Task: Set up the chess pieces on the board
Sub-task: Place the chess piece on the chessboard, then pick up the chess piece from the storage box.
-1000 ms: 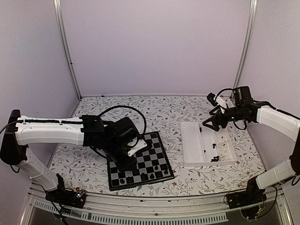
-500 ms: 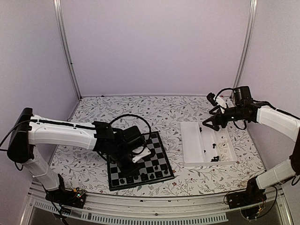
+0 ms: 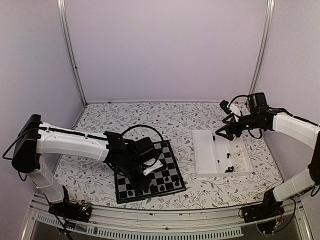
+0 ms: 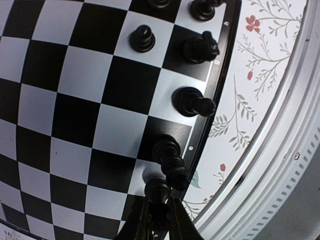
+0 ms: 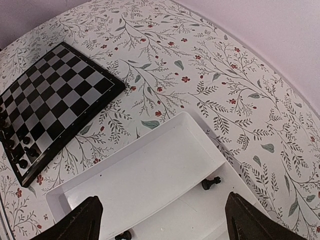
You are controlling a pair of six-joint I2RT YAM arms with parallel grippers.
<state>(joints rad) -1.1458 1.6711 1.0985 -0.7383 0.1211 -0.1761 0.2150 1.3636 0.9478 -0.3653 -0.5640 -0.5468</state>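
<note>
The board (image 3: 169,161) lies at the near left, with a few black chess pieces (image 3: 141,190) along its front rows. My left gripper (image 3: 146,169) hangs low over it. In the left wrist view the left gripper (image 4: 159,204) is shut on a black piece (image 4: 158,189), held over a white square in the edge row next to another black piece (image 4: 170,156). More pieces (image 4: 190,102) stand along that edge. My right gripper (image 3: 223,132) is open and empty above the white tray (image 3: 205,150), as the right wrist view (image 5: 165,225) also shows.
The tray (image 5: 150,165) holds loose black pieces (image 5: 211,183) in its narrow compartment; its large compartment is bare. The board (image 5: 55,100) shows to its left. A metal rail (image 4: 280,165) runs just beyond the board's near edge. Walls enclose the flowered table.
My left arm has reached further over the board and lowered toward its near edge with the piece. The right arm has not moved.
</note>
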